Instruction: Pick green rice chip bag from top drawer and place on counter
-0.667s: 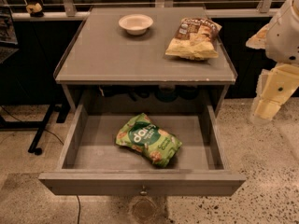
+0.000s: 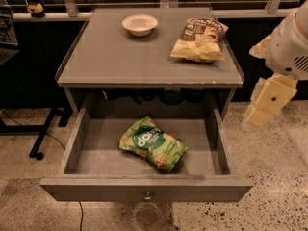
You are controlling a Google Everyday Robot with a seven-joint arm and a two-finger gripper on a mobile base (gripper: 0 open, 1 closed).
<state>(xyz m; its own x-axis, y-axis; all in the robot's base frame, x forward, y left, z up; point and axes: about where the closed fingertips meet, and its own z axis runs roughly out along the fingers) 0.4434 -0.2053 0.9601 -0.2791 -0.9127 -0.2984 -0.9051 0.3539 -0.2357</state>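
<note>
The top drawer (image 2: 144, 189) stands pulled out of the grey cabinet, its flat front panel nearest the camera with a small metal knob (image 2: 147, 196) at its middle. The green rice chip bag (image 2: 153, 143) lies flat on the drawer floor, printed face up, a little toward the front of the middle and apart from all four walls. Its long axis runs on a diagonal: one narrow end points to the back-left corner of the drawer, the other to the front-right corner. The dark green oval with white letters follows that same slant.

Above the drawer, the worktop (image 2: 115, 61) carries a white bowl (image 2: 139, 24) near its back edge and a yellow-and-brown chip bag (image 2: 199, 38) at its back-right part, close to the right edge. The two are well apart from each other.

The pincer (image 2: 257, 115) hangs in the air to the right of the cabinet, outside the drawer's right wall, above the worktop's level and above the speckled floor (image 2: 269, 186). It hangs under the pale rounded arm (image 2: 288, 42) and touches nothing. It is fully open.
</note>
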